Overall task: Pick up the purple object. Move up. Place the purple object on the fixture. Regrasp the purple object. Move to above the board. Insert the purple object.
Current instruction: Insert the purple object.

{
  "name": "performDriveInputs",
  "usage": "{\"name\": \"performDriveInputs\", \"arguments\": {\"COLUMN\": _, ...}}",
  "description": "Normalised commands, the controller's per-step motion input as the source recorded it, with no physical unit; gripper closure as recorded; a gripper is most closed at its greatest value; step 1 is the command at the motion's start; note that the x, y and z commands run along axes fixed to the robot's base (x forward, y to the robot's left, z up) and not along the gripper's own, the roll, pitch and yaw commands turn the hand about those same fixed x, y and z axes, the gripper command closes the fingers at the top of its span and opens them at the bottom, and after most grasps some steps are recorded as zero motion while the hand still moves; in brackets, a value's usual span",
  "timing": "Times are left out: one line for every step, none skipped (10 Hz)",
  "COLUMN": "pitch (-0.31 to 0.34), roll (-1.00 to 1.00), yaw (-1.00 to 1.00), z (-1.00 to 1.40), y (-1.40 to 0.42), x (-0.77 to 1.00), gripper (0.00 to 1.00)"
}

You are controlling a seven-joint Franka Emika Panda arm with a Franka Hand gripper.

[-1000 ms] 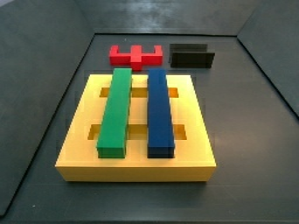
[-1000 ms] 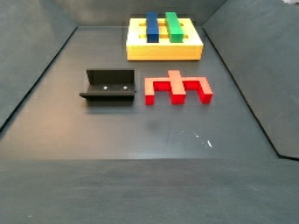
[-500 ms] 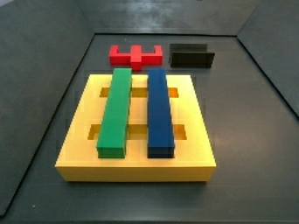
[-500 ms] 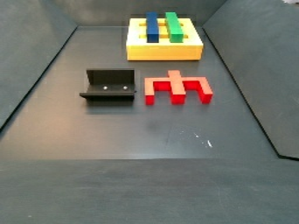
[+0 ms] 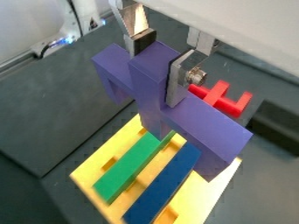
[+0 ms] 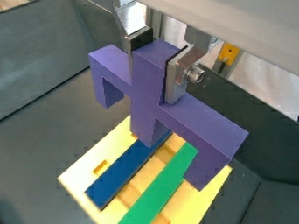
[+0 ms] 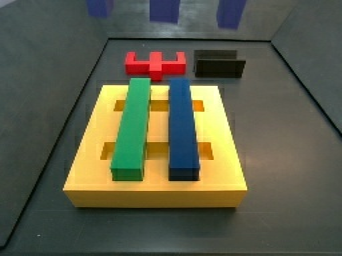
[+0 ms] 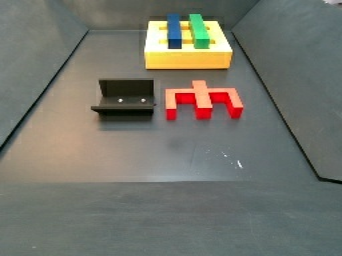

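My gripper point(image 5: 160, 61) is shut on the raised centre tab of the purple object point(image 5: 176, 114), a dark purple-blue bridge-shaped block, and holds it in the air above the board point(image 5: 100, 153). Both wrist views show this; the gripper point(image 6: 158, 63), the purple object point(image 6: 152, 96) and the board point(image 6: 93, 162) appear there too. In a side view only the purple object's three legs point(image 7: 163, 8) show at the top edge, high above the far end of the yellow board point(image 7: 154, 190). The gripper itself is out of view in both side views.
The board point(image 8: 187, 60) bears a long green bar point(image 7: 130, 125) and a long blue bar point(image 7: 182, 125). A red notched block point(image 7: 155, 63) and the black fixture point(image 7: 219, 64) stand on the floor beyond the board; both also show in a side view, the block point(image 8: 203, 99) beside the fixture point(image 8: 123, 98).
The purple object's legs have come into view at the top edge of a side view; they were not there before. Board, red block and fixture have not moved.
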Motion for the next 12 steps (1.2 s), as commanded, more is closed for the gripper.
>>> {"name": "performDriveInputs", "arguments": {"pitch": -0.046, "roll": -0.11, "yaw": 0.0, "z": -0.77, "y": -0.5, "x": 0.0, "gripper": 1.0}}
{"name": "performDriveInputs", "arguments": {"pitch": 0.0, "roll": 0.16, "yaw": 0.06, "z": -0.86, "y": -0.31, "x": 0.0, "gripper": 1.0}}
{"name": "performDriveInputs", "arguments": {"pitch": 0.0, "roll": 0.31, "yaw": 0.11, "z": -0.71, "y": -0.21, "x": 0.0, "gripper": 1.0}}
{"name": "performDriveInputs", "arguments": {"pitch": 0.0, "roll": 0.22, "yaw": 0.13, "z": -0.89, "y": -0.17, "x": 0.0, "gripper": 1.0}}
{"name": "performDriveInputs", "arguments": {"pitch": -0.011, "roll": 0.0, "yaw": 0.1, "z": -0.83, "y": -0.13, "x": 0.0, "gripper": 1.0}}
{"name": "performDriveInputs", "arguments": {"pitch": -0.05, "roll": -0.14, "yaw": 0.26, "z": -0.6, "y": -0.05, "x": -0.09, "gripper": 1.0}}
{"name": "performDriveInputs", "arguments": {"pitch": -0.113, "roll": -0.26, "yaw": 0.27, "z": -0.49, "y": 0.0, "x": -0.01, "gripper": 1.0}}
{"name": "performDriveInputs", "arguments": {"pitch": -0.104, "roll": -0.34, "yaw": 0.26, "z": -0.37, "y": 0.0, "x": 0.0, "gripper": 1.0}}
{"name": "performDriveInputs", "arguments": {"pitch": -0.071, "roll": -0.28, "yaw": 0.18, "z": -0.23, "y": 0.07, "x": 0.0, "gripper": 1.0}}
{"name": "performDriveInputs", "arguments": {"pitch": -0.099, "roll": -0.06, "yaw": 0.0, "z": -0.06, "y": 0.0, "x": -0.13, "gripper": 1.0}}
{"name": "performDriveInputs", "arguments": {"pitch": -0.304, "roll": -0.07, "yaw": 0.0, "z": -0.1, "y": 0.0, "x": -0.33, "gripper": 1.0}}
{"name": "performDriveInputs", "arguments": {"pitch": -0.403, "roll": -0.05, "yaw": 0.0, "z": -0.19, "y": -0.06, "x": -0.4, "gripper": 1.0}}
